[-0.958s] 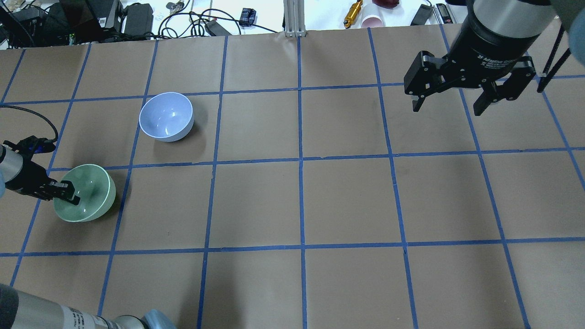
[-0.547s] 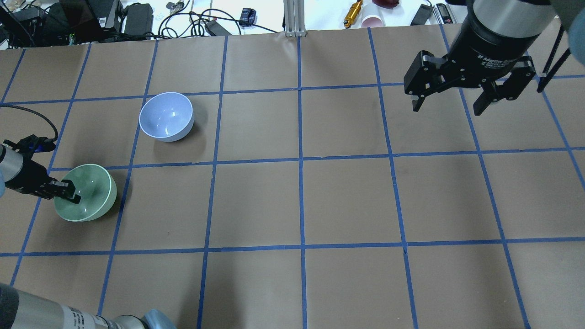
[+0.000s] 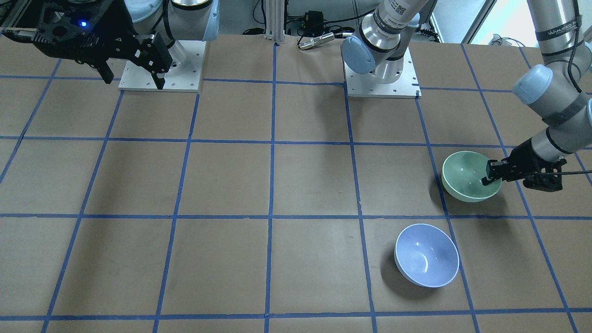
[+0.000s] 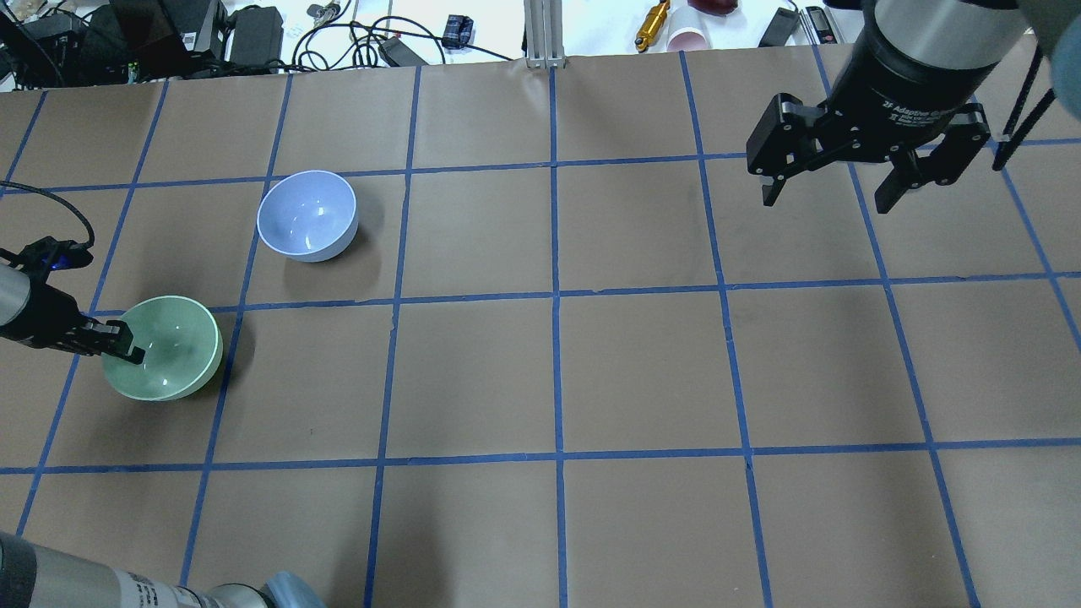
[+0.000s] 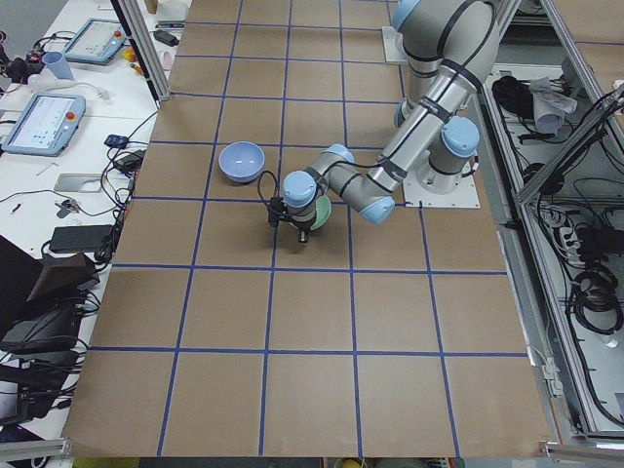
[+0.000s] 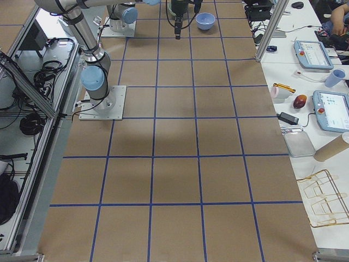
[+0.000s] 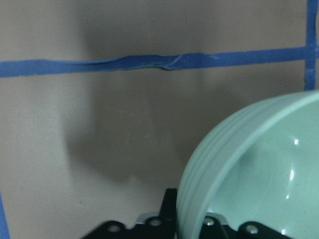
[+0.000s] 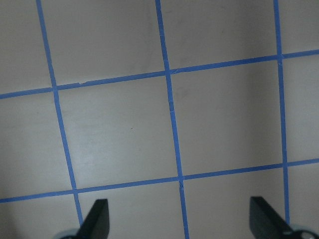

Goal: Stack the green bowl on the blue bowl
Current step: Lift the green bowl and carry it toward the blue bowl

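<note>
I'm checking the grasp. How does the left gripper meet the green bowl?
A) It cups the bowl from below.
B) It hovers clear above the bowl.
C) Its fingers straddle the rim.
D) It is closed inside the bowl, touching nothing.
C: in the left wrist view the left gripper has its fingers on either side of the green bowl wall.
</note>
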Robot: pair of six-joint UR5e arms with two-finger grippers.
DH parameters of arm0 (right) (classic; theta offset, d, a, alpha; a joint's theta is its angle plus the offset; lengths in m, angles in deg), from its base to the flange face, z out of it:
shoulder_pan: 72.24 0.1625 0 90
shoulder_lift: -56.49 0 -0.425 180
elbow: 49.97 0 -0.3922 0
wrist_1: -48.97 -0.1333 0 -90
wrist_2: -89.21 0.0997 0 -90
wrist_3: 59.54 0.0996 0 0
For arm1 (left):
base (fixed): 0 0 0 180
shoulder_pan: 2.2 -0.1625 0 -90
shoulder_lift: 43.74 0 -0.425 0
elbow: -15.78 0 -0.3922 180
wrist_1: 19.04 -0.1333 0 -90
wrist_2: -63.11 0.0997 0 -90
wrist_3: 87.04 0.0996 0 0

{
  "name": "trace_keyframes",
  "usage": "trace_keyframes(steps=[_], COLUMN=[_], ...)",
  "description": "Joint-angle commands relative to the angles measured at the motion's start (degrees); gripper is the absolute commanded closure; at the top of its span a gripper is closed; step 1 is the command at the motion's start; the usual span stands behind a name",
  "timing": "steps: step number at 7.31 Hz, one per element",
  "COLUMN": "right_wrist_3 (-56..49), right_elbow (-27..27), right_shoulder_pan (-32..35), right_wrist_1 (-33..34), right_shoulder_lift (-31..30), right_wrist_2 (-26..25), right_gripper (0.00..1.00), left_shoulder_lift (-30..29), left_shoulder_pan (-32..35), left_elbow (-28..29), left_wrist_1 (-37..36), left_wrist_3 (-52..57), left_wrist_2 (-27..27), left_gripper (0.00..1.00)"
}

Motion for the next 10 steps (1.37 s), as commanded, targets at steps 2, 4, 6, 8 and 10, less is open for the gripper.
trace_keyframes(steps=[2,4,6,8,10], right_wrist_3=[0.0,0.0,0.0,0.0,0.0], right_elbow=[0.0,0.0,0.0,0.0,0.0], right_shoulder_pan=[0.0,0.0,0.0,0.0,0.0], right_wrist_1=[0.1,0.1,0.1,0.0,0.1], right_shoulder_lift=[0.0,0.0,0.0,0.0,0.0], right_wrist_2=[0.0,0.0,0.0,0.0,0.0], right_gripper=[0.00,0.00,0.00,0.00,0.00], left_shoulder_lift=[1.9,0.2,-0.3,-2.0,-3.6], left_shoulder_pan=[0.9,3.9,6.4,9.8,15.5], left_elbow=[9.0,14.4,15.3,15.3,15.8], left_wrist_1=[13.5,17.5,17.5,16.1,9.8], left_wrist_3=[-0.9,-2.4,-6.8,-12.4,-19.8], left_wrist_2=[-3.7,-5.5,-10.8,-11.0,-10.9], left_gripper=[1.00,1.00,1.00,1.00,1.00])
